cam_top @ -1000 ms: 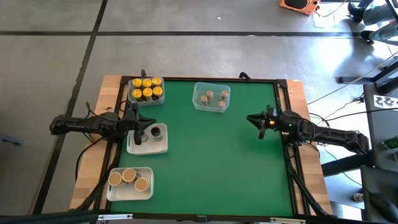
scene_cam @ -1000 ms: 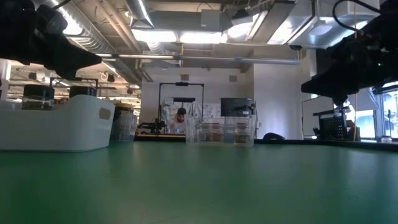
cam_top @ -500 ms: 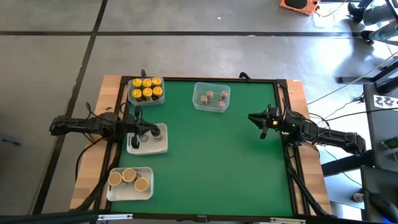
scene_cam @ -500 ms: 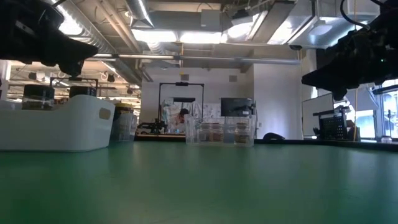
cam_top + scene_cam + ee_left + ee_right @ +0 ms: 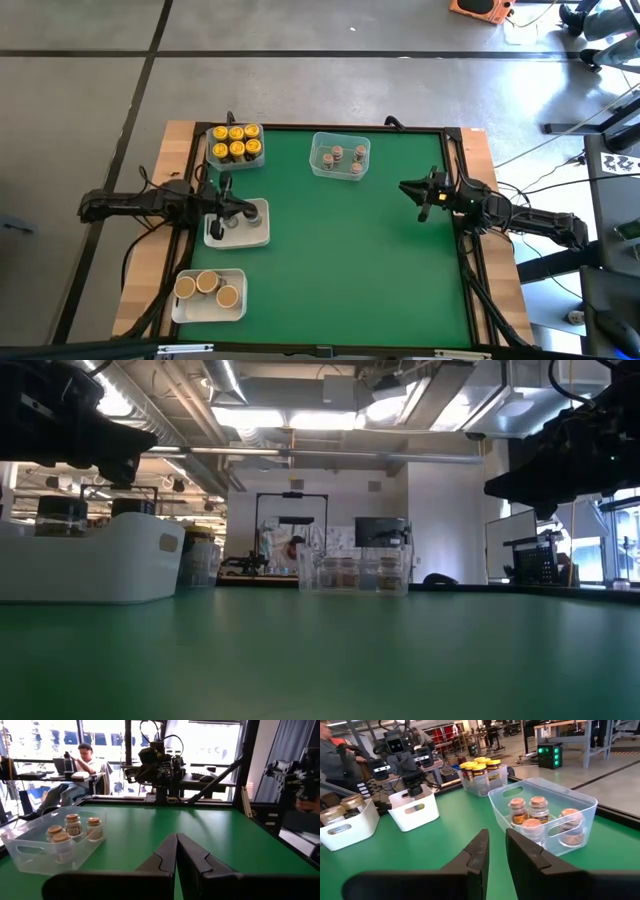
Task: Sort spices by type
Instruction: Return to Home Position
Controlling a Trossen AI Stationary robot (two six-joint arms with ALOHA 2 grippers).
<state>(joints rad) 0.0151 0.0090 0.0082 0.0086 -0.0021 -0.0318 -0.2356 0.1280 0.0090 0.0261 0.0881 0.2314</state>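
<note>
The spices stand sorted in containers. Yellow-lidded jars [image 5: 235, 143] fill a clear tub at the far left. Grey-pink-lidded jars [image 5: 340, 157] stand in a clear tub [image 5: 580, 800] at the far middle. Tan-lidded jars [image 5: 208, 286] sit in a white tray at the near left. Two dark jars stand in a white tray [image 5: 262, 236]. My left gripper [image 5: 247, 210] hangs level above that tray, shut and empty. My right gripper [image 5: 403, 187] hangs level at the table's right, its fingers a narrow gap apart in the right wrist view [image 5: 497, 847], with nothing between them.
The green mat [image 5: 350, 270] lies bare between the two arms. A black frame [image 5: 455, 135] borders it. A person [image 5: 82, 762] sits at a desk beyond the table. In the low view the white tray [image 5: 100, 565] stands at the left and a clear tub [image 5: 355, 572] farther back.
My left gripper has swung and levelled over the white tray, so that its fingers now point toward the table's right edge. It has stayed shut. No jar or container has moved.
</note>
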